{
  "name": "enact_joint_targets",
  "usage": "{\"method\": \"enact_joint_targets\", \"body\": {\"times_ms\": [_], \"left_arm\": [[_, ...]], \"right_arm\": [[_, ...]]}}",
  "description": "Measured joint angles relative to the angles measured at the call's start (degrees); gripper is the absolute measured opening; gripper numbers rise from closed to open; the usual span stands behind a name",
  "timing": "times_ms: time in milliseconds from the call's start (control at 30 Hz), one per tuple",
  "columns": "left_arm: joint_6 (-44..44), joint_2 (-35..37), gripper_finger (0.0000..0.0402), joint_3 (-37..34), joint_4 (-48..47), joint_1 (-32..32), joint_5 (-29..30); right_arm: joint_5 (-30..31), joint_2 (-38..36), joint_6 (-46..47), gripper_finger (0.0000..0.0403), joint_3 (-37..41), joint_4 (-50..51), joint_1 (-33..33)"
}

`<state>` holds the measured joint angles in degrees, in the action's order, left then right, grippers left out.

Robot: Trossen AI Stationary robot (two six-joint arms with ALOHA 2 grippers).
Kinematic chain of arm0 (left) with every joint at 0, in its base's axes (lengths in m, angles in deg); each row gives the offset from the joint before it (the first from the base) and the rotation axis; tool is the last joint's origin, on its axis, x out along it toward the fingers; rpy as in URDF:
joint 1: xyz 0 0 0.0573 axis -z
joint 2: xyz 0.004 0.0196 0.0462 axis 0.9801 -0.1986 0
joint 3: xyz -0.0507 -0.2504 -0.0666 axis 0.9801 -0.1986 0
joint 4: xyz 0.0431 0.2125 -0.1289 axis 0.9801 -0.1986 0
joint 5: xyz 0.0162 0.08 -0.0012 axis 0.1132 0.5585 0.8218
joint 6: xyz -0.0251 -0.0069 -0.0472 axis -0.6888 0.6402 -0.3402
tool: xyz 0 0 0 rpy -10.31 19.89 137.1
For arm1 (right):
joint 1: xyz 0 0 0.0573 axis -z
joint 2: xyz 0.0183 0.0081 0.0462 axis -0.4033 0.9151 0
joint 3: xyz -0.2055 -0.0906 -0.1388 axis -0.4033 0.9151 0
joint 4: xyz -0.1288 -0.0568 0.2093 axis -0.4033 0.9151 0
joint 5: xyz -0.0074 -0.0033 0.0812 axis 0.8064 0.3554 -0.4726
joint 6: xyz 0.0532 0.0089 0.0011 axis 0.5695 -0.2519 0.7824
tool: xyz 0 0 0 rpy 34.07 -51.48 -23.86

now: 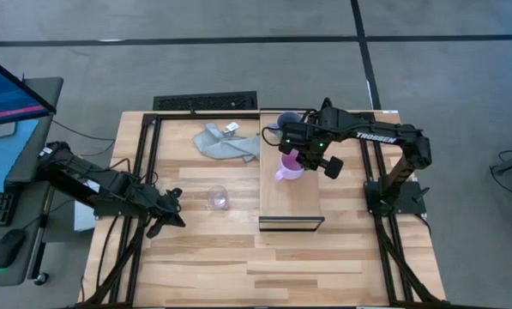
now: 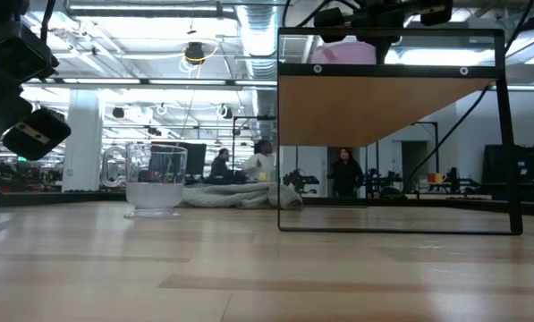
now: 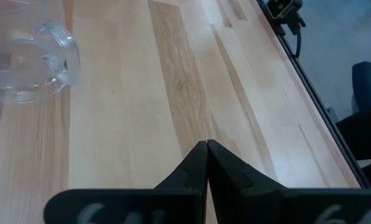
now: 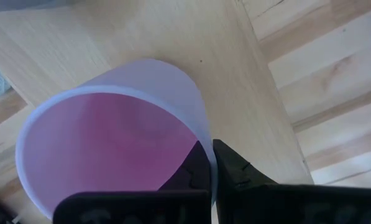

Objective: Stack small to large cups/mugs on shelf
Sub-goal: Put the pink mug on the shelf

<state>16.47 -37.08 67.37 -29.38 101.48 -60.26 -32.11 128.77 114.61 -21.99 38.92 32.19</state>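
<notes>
We see right gripper (image 1: pixel 300 160) clamped on rim of pink-purple handled mug (image 1: pixel 288 166), over light-wood plank shelf with dark metal frame (image 1: pixel 292 206), centre-right of high view. Blue-grey handled mug (image 1: pixel 285 120) behind it at shelf's far end. Left gripper (image 3: pixel 207 148) closed, empty, centre-left, near small clear glass cup (image 1: pixel 218 198) on slatted wooden table (image 1: pixel 238 266).

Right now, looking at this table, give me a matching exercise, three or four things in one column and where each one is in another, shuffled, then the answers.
Things:
1. pink-purple mug
2. clear glass cup
3. grey cloth
4. blue-grey mug

Places:
A. far end of the shelf
B. bare tabletop, just ahead of the shut left gripper
C. tabletop beside the shelf, towards its far end
D. on the shelf, rim pinched by the right gripper

Pairs: 1-D, 2-B, 3-C, 4-A
</notes>
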Motion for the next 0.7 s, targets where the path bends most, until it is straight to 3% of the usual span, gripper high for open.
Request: {"method": "enact_joint_targets", "body": {"times_ms": [400, 700], "left_arm": [[1.28, -0.01, 0.0000, 0.00, 0.00, 0.00, -0.09], [0.85, -0.02, 0.0000, 0.00, -0.02, 0.00, -0.11]], "right_arm": [[-0.18, 0.24, -1.40, 0.0054, 0.22, -3.64, 0.16], [-0.60, 0.22, -0.02, 0.0060, 0.20, -2.86, 0.23]]}}
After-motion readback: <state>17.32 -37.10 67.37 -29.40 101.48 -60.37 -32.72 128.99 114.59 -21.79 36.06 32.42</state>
